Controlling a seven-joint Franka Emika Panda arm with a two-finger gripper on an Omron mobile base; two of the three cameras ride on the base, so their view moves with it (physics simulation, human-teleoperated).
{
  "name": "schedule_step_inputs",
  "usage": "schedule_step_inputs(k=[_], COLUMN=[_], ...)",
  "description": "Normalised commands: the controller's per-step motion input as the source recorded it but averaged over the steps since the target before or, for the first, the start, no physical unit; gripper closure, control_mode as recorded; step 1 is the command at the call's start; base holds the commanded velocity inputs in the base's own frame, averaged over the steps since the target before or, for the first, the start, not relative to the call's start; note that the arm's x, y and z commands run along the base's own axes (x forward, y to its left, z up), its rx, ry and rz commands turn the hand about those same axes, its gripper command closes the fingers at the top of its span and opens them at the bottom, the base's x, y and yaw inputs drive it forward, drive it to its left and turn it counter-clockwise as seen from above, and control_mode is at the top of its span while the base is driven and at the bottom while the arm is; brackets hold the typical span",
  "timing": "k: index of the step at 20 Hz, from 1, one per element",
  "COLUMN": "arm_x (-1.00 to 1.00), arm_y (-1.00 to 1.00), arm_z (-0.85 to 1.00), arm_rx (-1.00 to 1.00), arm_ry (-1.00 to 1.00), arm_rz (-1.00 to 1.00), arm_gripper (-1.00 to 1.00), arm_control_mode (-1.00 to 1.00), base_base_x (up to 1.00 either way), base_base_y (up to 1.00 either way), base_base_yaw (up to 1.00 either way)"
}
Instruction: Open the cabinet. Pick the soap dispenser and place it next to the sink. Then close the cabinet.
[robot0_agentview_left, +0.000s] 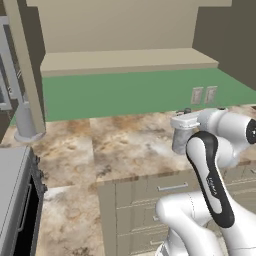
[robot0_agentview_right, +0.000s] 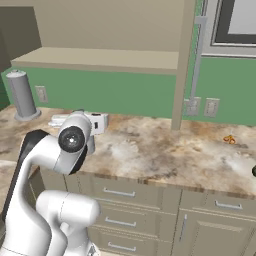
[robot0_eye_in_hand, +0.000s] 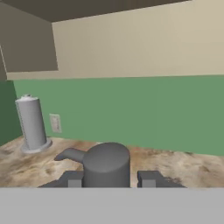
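- Wide beige wall cabinet (robot0_agentview_left: 125, 60) with matte, flat-painted panels: doors swung open, plain shelf interior exposed, one door edge-on with its long silver bar handle (robot0_agentview_right: 198, 55) running vertically.
- Marbled brown-and-cream stone counter (robot0_agentview_left: 130, 145), glossy and mottled, wrapping an L-shaped run below the cabinet.
- Smooth green back wall (robot0_agentview_left: 120, 92) between counter and cabinet, carrying pale rectangular outlet plates (robot0_agentview_left: 203, 94); no readable writing on them.
- Beige drawer fronts (robot0_agentview_right: 130, 197) beneath the counter, recessed panels with short horizontal silver handles.
- Tall grey cylindrical post with flared base (robot0_agentview_right: 22, 95), standing upright on the counter against the wall, well apart from the gripper.
- White two-finger gripper (robot0_eye_in_hand: 108, 179) with dark squared tips, held low over the counter, pinching the bottle from both sides, one tip on each flank.
- Small dark grey cylindrical soap dispenser (robot0_eye_in_hand: 106, 166), smooth and matte, with a short spout jutting to one side: upright between the gripper tips, just above or on the counter, out of the cabinet; contact with the stone not discernible. Also visible under the white hand in the left base view (robot0_agentview_left: 180, 141). No label or lettering visible on it.
- Tiny orange speck (robot0_agentview_right: 229, 139) lying on the counter far to the right, shape too small to make out.
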Motion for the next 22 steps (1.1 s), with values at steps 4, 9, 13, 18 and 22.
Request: schedule_step_inputs(k=[4, 9, 13, 18, 22], arm_x=[0.0, 0.0, 0.0, 0.0, 0.0], arm_y=[0.0, 0.0, 0.0, 0.0, 0.0], arm_z=[0.0, 0.0, 0.0, 0.0, 0.0], arm_rx=[0.0, 0.0, 0.0, 0.0, 0.0], arm_ry=[0.0, 0.0, 0.0, 0.0, 0.0], arm_rz=[0.0, 0.0, 0.0, 0.0, 0.0], arm_gripper=[1.0, 1.0, 1.0, 1.0, 1.0], arm_control_mode=[1.0, 1.0, 1.0, 1.0, 1.0], base_base_x=[-0.62, -0.48, -0.04, 0.0, -0.01], base_base_y=[0.01, 0.03, -0.39, -0.72, -0.83], base_base_yaw=[0.0, 0.0, -0.01, 0.0, -0.01])
